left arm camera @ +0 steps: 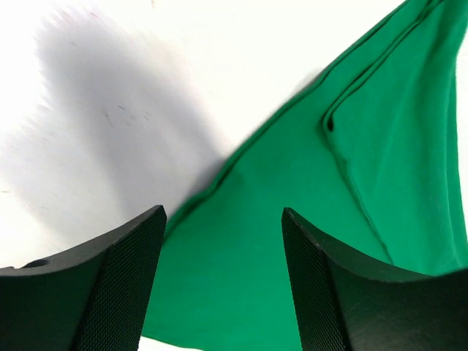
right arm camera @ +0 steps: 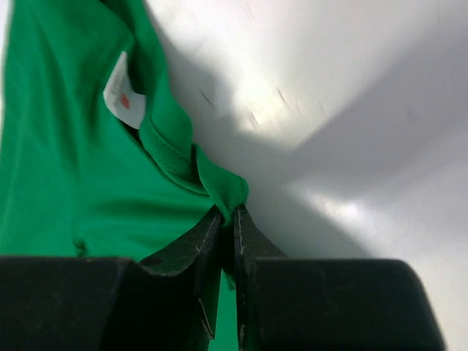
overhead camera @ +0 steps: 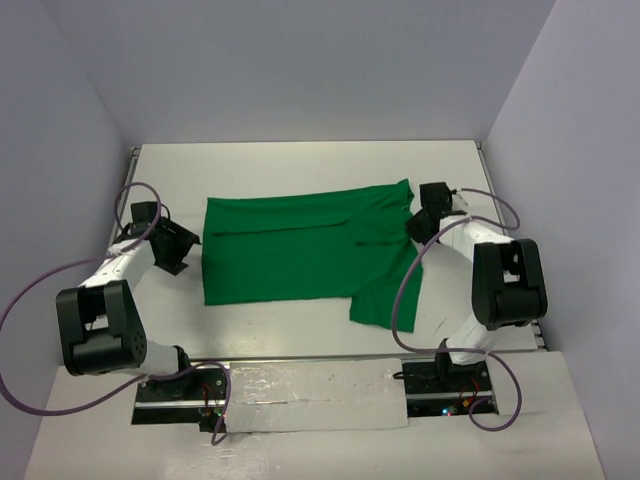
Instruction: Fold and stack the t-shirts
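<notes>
T-shirt [overhead camera: 285, 250] lies flat, centre of worktop [overhead camera: 300, 165]; right gripper [right arm camera: 227, 219] clamped on a thin nip of cloth by the collar [right arm camera: 164, 146], left gripper [left arm camera: 223, 241] jaws open over the hem edge [left arm camera: 248, 157], holding nothing. Risk: the nip slips on lifting, or left catches one layer and the fold skews. Bare worktop toward far and near edges; side walls [overhead camera: 70, 150] crowd both arms.

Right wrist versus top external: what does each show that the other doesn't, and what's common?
Right wrist only: the white label inside the collar, and the right tool shut on a pinch of cloth by it. Top only: the whole shirt spread flat, a sleeve toward the near edge, and the left tool at its left edge. Both: green shirt on the white table, right tool at its right end.
</notes>
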{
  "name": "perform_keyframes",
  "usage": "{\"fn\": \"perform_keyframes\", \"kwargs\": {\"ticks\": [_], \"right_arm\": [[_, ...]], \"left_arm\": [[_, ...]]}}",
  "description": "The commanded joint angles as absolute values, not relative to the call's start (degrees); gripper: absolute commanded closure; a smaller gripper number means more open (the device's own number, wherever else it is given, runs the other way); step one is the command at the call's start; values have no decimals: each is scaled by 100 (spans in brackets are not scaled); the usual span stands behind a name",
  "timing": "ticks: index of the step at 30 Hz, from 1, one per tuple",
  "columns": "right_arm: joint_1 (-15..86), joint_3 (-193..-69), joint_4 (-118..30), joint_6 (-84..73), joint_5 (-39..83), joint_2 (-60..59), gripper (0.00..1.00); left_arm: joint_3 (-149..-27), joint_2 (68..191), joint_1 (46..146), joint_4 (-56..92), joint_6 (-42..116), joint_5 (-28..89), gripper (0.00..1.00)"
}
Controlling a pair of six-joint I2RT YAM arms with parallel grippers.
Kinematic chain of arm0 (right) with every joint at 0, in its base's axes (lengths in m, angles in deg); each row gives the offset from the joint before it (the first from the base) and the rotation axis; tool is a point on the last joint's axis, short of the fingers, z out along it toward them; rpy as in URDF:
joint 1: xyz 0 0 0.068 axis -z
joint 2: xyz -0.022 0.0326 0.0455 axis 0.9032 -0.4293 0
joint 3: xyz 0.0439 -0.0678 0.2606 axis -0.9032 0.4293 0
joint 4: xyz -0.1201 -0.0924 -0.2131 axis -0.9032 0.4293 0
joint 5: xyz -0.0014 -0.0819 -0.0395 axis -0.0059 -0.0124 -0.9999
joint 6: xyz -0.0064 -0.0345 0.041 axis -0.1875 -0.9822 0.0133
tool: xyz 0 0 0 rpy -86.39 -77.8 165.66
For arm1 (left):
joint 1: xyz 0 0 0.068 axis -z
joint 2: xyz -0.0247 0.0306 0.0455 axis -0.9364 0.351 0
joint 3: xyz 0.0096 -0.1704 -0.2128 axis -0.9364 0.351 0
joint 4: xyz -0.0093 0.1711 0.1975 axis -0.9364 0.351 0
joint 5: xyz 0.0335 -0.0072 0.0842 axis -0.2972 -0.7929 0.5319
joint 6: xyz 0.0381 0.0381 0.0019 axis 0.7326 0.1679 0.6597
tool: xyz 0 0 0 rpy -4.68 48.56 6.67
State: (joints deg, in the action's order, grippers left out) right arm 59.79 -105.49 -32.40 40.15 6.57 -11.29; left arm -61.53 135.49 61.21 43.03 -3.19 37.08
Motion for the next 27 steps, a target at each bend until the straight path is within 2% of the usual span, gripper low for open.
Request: {"fn": "perform_keyframes", "kwargs": {"ticks": [1,2,3,4,5,6,7,15,18,21,27], "right_arm": [[6080,-11473,-2886,3591,100,-1650,78],[6101,-11582,-2813,3541,99,-1742,72],[6146,-11647,-2764,3490,117,-1792,53],[6160,-11665,-2749,3462,164,-1759,30],[6168,-11592,-2771,3448,192,-1620,13],[6169,-11573,-2776,3439,227,-1583,12],[6176,-11449,-2802,3384,255,-1330,5],[6229,-10322,-2553,3036,160,780,2],[6247,-9806,-2325,3004,414,1528,2],[6255,-9244,-2100,3050,727,2147,2],[6256,-8431,-1639,3394,1039,2817,4]], "left_arm": [[-6385,13238,6227,4347,-404,3541,27],[-6364,13214,6236,4362,-419,3525,27],[-6293,13133,6247,4413,-449,3486,27],[-6204,13031,6264,4472,-485,3461,27],[-6114,12944,6286,4494,-507,3461,27],[-5997,12838,6309,4552,-514,3485,27],[-5815,12632,6457,4689,-562,3645,28],[-4641,11094,6793,5373,-1109,4046,35],[-4570,10830,7103,5510,-1417,4210,37],[-4519,10824,7291,5747,-1702,4529,39],[-4361,11305,7531,5253,-1642,4405,40]]}}
